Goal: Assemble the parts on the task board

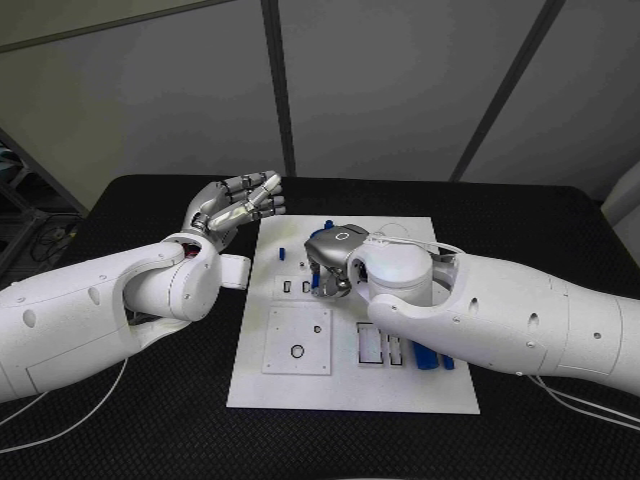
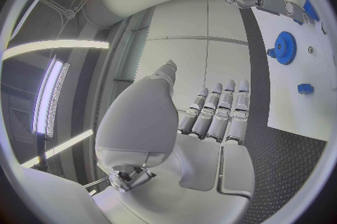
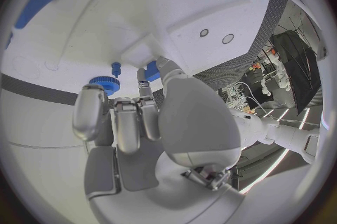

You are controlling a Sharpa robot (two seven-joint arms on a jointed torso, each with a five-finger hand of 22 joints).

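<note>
Leftmost, the left hand (image 1: 238, 205) hangs above the black table (image 1: 147, 210) just beside the task board's (image 1: 352, 390) far left corner, turned on its side, its fingers (image 2: 223, 117) slightly curled, side by side and holding nothing. The task board is a white plate whose long axis runs from the robot's side toward the far edge of the table. On the board's near left part lies a white square panel (image 1: 297, 340) with small holes; just right of it sit narrow rectangular slots (image 1: 378, 347), and what they hold cannot be told. Right of those slots a long blue part (image 1: 430, 357) lies flat, partly under the right arm. Over the middle of the board the right hand (image 1: 335, 255) points down, fingers curled close together; whether it grips anything cannot be told. In the right wrist view its fingertips (image 3: 144, 89) stand just beside a blue gear (image 3: 105, 83) and a small blue part (image 3: 151, 71) on the board.
</note>
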